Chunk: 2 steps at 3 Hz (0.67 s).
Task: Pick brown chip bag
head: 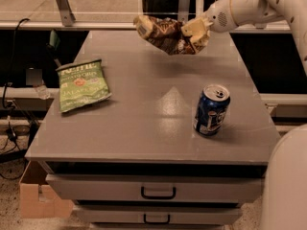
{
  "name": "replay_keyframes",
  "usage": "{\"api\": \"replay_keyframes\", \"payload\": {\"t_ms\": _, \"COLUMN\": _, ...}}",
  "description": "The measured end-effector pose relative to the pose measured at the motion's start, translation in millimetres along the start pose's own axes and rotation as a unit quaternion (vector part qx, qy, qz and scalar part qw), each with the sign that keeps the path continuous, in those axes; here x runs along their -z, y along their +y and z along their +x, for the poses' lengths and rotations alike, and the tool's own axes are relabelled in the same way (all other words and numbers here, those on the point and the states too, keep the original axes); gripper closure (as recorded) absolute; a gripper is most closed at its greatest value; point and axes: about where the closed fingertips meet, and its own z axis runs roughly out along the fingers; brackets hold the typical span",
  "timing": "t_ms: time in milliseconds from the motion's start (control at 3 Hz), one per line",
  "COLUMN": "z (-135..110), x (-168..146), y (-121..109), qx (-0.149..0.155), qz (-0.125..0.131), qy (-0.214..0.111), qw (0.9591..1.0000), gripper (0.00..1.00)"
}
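The brown chip bag (pixel 165 34) is dark brown and crinkled with pale ends. It hangs in the air above the far part of the grey table (pixel 144 128), with its shadow on the top below. My gripper (pixel 195 31) comes in from the upper right and is shut on the bag's right end. The white arm (pixel 249 6) runs off to the top right.
A green chip bag (pixel 82 84) lies flat at the table's left side. A blue soda can (pixel 211 110) stands upright at the right, near the front. Drawers (pixel 158 190) sit below the tabletop. A cardboard box (pixel 38 198) and cables lie on the floor at left.
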Motion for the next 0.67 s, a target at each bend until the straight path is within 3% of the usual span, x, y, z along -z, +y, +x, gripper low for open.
{"api": "replay_keyframes", "payload": {"t_ms": 333, "z": -49.7, "x": 16.6, "y": 19.9, "qx": 0.055, "qz": -0.023, "qy": -0.036, "qw": 0.9976, "gripper": 1.0}}
{"api": "replay_keyframes", "payload": {"t_ms": 667, "z": -53.5, "x": 20.3, "y": 18.3, "qx": 0.058, "qz": -0.02, "qy": -0.04, "qw": 0.9973, "gripper": 1.0}}
